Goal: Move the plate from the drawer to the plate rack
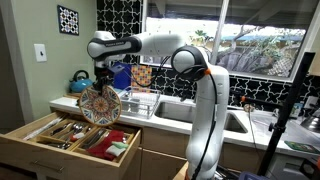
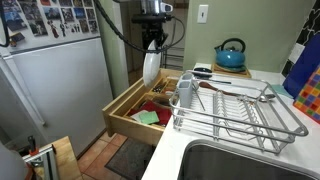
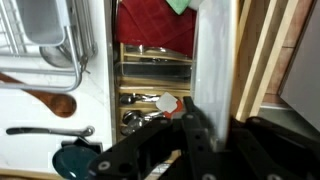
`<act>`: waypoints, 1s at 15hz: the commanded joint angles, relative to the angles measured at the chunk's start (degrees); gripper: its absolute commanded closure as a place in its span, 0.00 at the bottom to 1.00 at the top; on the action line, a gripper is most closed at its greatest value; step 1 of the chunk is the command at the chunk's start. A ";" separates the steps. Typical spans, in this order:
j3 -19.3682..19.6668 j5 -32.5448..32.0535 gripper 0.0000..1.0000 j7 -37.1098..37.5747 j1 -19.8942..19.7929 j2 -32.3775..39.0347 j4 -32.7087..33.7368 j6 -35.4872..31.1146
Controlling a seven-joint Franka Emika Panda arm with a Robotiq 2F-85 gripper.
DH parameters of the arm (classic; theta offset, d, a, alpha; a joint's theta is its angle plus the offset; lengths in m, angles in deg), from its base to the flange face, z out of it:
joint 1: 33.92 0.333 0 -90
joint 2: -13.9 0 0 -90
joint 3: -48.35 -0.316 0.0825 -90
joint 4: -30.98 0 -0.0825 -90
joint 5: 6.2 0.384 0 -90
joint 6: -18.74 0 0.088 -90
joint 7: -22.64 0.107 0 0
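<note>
Half done: plate (image 1: 100, 105) hangs upright above the open drawer (image 1: 60, 158).
Gripper (image 1: 102, 84) clamped on its top rim; carrying across and slotting into the plate rack (image 2: 235, 128) remains.

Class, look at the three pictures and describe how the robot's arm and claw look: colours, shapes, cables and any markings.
The arm is glossy white, built of thick rounded segments with dark rings at some joints. The claw is black and blocky, on a dark wrist section. Black cables hang in loose loops beside the wrist. No markings are legible.
</note>
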 commanded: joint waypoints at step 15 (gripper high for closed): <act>1.23 5.61 0.97 -39.76 -2.10 -1.40 16.15 9.43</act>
